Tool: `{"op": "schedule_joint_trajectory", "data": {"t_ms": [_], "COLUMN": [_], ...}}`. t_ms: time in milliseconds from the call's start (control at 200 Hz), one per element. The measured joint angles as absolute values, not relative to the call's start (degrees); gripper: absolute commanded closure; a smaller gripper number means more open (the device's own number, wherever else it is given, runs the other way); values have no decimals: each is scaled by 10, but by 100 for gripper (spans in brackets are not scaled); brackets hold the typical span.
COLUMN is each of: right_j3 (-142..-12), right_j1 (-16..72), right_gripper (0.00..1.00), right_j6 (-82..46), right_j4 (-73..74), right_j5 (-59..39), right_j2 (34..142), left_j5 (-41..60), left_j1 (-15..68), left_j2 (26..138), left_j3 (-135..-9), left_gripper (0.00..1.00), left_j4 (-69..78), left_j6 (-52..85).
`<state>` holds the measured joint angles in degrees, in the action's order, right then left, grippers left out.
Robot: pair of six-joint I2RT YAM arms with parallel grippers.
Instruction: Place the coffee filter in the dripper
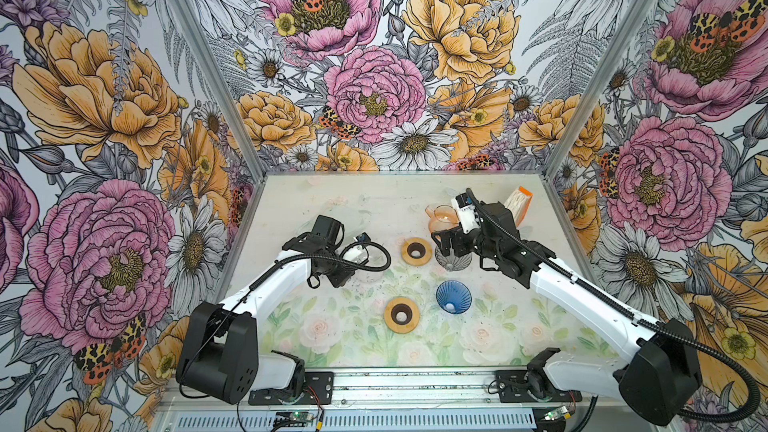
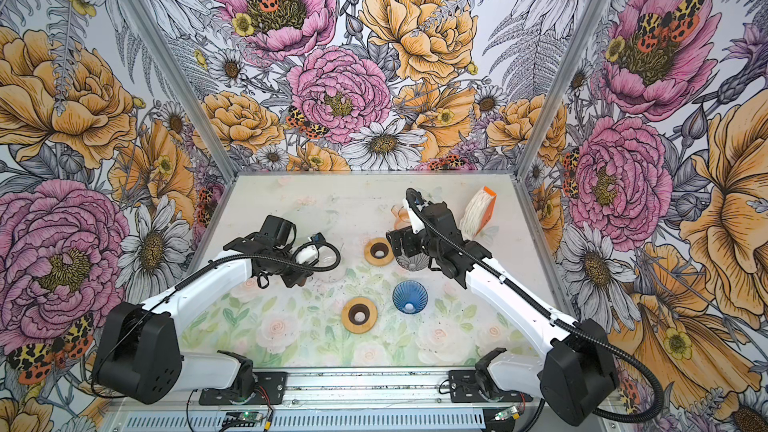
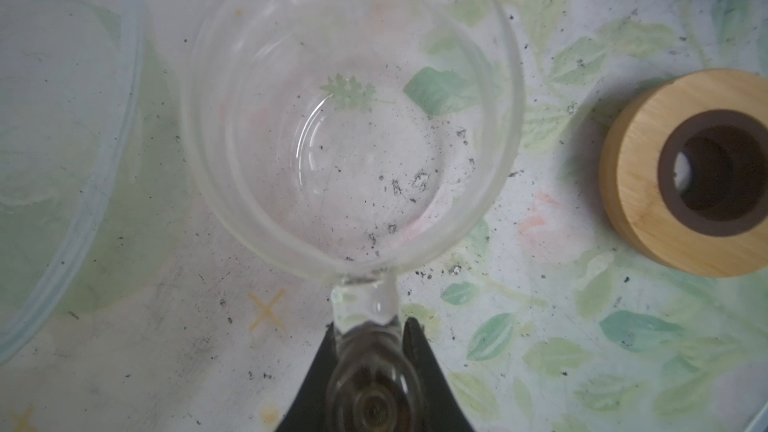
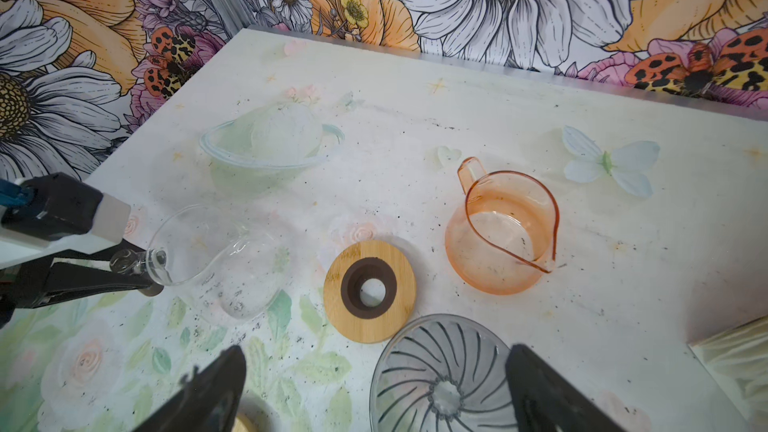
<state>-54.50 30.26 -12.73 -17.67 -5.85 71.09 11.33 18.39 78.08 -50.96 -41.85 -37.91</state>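
The coffee filters are a white stack in an orange holder (image 1: 517, 202) (image 2: 480, 213) at the back right; an edge of the stack (image 4: 735, 357) shows in the right wrist view. A grey ribbed dripper (image 1: 454, 260) (image 4: 442, 380) stands just in front of it. A blue dripper (image 1: 454, 296) (image 2: 409, 296) sits nearer the middle. My right gripper (image 4: 374, 371) hangs open over the grey dripper with nothing between its fingers, and no filter is in either dripper. My left gripper (image 3: 370, 338) is shut on the handle of a clear glass pitcher (image 3: 349, 118) (image 4: 216, 259).
Two wooden rings lie on the table, one (image 1: 416, 251) beside the grey dripper and one (image 1: 401, 314) left of the blue dripper. An orange glass pitcher (image 4: 500, 238) stands behind the grey dripper. A clear bowl (image 4: 266, 147) sits at the back left.
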Motion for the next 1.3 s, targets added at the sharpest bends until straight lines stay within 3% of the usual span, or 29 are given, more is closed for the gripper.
{"op": "schedule_joint_trajectory", "data": {"t_ms": [215,355,560,811,1016,1096,1296], "right_j3": [-548,-557,-575,-625,-661,-671,-685], "right_j1": [314,321,327,336,374,391,430], "right_gripper": [1,1,1,1,2,3,7], "right_j6": [-119,-109,-93,-69,-51,-48,-48], "right_j4": [-189,-206,-233,-286,-335,-355,-401], "right_j5": [-58,-58,-56,-57,-56,-56,-50], "right_j2": [722,730,730,738,769,781,810], "left_j5": [96,81,79,80,97,111,126], "left_j1": [185,185,186,186,185,179,151], "left_j2": [789,790,773,698,624,594,516], "left_j3": [-510,-510,-510,-516,-532,-536,-516], "left_gripper": [72,54,40,26,20,8,1], "left_j4": [-410,-414,-411,-387,-374,-368,-354], "left_j6": [-383,-388,-373,-337,-292,-270,-217]}}
